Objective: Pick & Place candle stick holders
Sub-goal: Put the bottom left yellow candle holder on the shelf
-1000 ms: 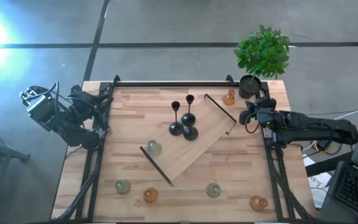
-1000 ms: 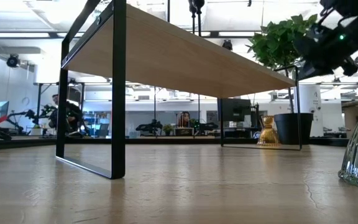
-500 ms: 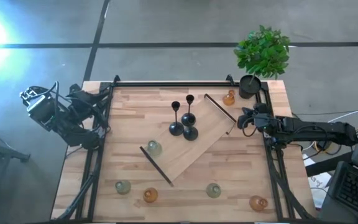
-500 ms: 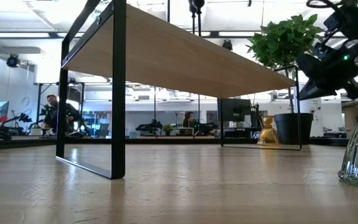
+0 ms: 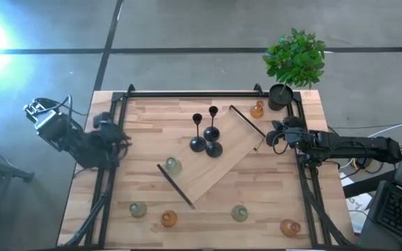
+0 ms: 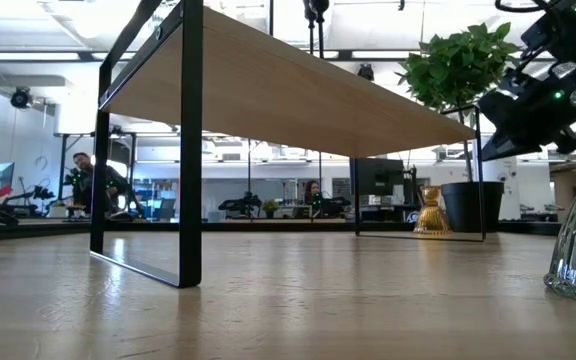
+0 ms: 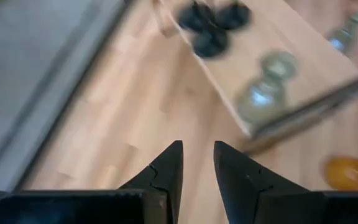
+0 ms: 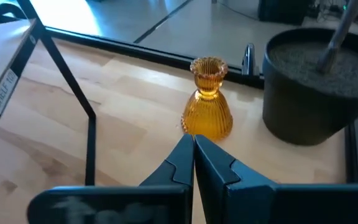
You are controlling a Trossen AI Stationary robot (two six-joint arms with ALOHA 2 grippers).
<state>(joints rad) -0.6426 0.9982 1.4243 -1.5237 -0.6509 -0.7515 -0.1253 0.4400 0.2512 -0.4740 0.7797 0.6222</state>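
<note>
Glass type: six squat ribbed bells, amber and pale green; judged brittle, slick on the ribs, light but bottom-heavy.
Amber holder (image 8: 207, 99): on the counter (image 5: 145, 118) at the far right corner, just beside the black pot (image 8: 316, 81) with the green plant (image 5: 295, 57).
Grip point, glass: my call is the narrow neck under the flared rim, low squeeze; the wide skirt would likely slip out.
Black holders (image 5: 206, 136): three, round base and thin stem, upright and bunched together on the raised wooden shelf (image 5: 237, 150); they look stiff and top-light.
Grip point, black: stem mid-height, lift straight up so the neighbours are not knocked.
Pale green holder (image 5: 173, 166): on the shelf near its low end.
Other glass: green (image 5: 138, 209), amber (image 5: 169, 219), green (image 5: 239, 213) and amber (image 5: 289, 227) spread along the counter's near edge, well apart.
Right pincer (image 8: 193, 152): clenched, empty, low over the counter, pointed at the amber holder and near it, not touching.
Left pincer (image 7: 197, 165): fingers parted a little, nothing between them, at the counter's left edge, aimed toward the shelf.
Risk: clenched fingers would nudge or tip the amber holder into the pot; it needs to part first.
</note>
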